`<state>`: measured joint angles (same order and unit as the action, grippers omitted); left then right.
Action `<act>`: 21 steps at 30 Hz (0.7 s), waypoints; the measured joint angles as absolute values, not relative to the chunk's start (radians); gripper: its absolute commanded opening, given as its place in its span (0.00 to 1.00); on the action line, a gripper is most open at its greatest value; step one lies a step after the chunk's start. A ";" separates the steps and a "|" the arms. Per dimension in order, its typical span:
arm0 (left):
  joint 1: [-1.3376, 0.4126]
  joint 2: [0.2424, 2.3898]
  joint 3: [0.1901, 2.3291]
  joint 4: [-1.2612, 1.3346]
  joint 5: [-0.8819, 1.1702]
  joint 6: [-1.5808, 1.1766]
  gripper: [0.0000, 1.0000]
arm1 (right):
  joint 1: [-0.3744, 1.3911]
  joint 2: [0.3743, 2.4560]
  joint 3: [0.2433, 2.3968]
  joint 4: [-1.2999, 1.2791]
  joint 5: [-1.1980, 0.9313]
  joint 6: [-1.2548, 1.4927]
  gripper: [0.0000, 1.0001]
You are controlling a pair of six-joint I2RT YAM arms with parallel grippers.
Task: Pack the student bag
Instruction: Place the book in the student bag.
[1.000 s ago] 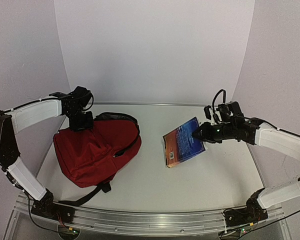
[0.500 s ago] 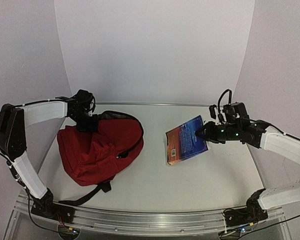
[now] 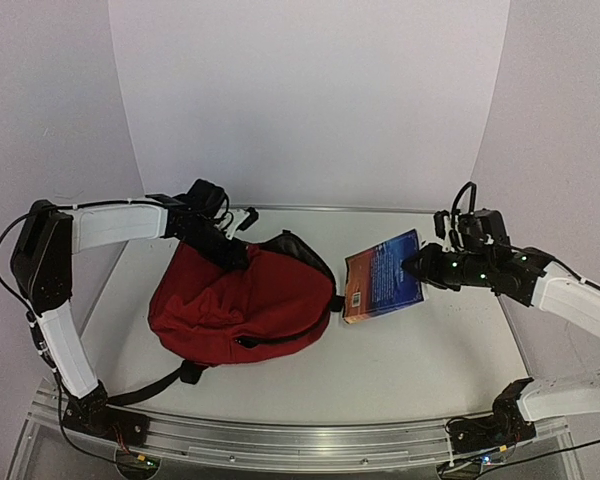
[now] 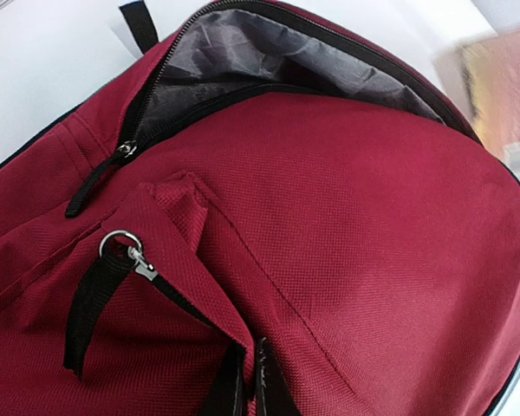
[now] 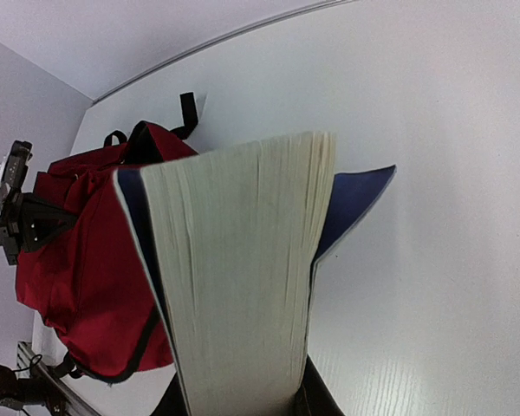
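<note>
The dark red student bag [image 3: 245, 300] lies mid-table, its main zip open and grey lining [image 4: 269, 65] showing. My left gripper [image 3: 228, 250] is shut on a fold of the bag's red fabric [image 4: 199, 286] near the top, beside the front pocket zip pull [image 4: 126, 247]. My right gripper [image 3: 412, 267] is shut on a blue-covered book [image 3: 382, 277] and holds it off the table just right of the bag's open end. In the right wrist view the book's page edge [image 5: 238, 277] fills the middle, with the bag [image 5: 87, 260] behind it on the left.
A black strap [image 3: 155, 385] trails from the bag toward the front left. A metal rail [image 3: 280, 440] runs along the table's near edge. White walls close in at the back and both sides.
My left gripper has dragged the bag to the right, toward mid-table, and turned its open end toward the book. My right gripper has lifted the book slightly and shifted a little right.
</note>
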<state>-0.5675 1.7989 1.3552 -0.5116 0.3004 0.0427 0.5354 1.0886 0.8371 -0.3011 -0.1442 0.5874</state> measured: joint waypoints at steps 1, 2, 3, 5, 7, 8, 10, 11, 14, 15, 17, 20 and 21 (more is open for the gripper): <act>-0.584 1.806 1.362 -0.507 0.308 0.054 0.06 | 0.535 1.078 0.837 -0.310 -0.125 0.592 0.00; -0.600 1.811 1.367 -0.500 0.312 0.060 0.14 | 0.535 1.069 0.837 -0.317 -0.104 0.596 0.00; -0.614 1.814 1.369 -0.494 0.314 0.063 0.23 | 0.535 1.060 0.837 -0.323 -0.085 0.600 0.00; -0.628 1.813 1.369 -0.484 0.316 0.051 0.43 | 0.535 1.041 0.837 -0.335 -0.039 0.604 0.00; -0.632 1.807 1.369 -0.472 0.312 0.030 0.61 | 0.535 1.023 0.837 -0.348 0.002 0.605 0.00; -0.635 1.800 1.368 -0.467 0.304 0.020 0.66 | 0.535 1.015 0.837 -0.357 0.021 0.604 0.00; -0.651 1.776 1.369 -0.465 0.258 0.000 0.76 | 0.535 1.007 0.838 -0.369 0.050 0.604 0.00; -0.661 1.761 1.369 -0.469 0.227 -0.012 0.79 | 0.535 1.006 0.838 -0.373 0.063 0.603 0.00; -0.727 1.708 1.369 -0.481 0.140 -0.045 0.84 | 0.535 1.006 0.838 -0.387 0.092 0.603 0.00; -0.761 1.690 1.369 -0.482 0.116 -0.060 0.85 | 0.535 1.006 0.838 -0.390 0.099 0.603 0.00; -0.838 1.666 1.377 -0.484 0.074 -0.083 0.85 | 0.535 1.006 0.838 -0.393 0.107 0.603 0.00; -0.956 1.673 1.412 -0.506 0.001 -0.118 0.86 | 0.535 1.006 0.838 -0.395 0.115 0.603 0.00; -0.989 1.686 1.425 -0.518 -0.020 -0.129 0.87 | 0.535 1.007 0.838 -0.395 0.116 0.603 0.00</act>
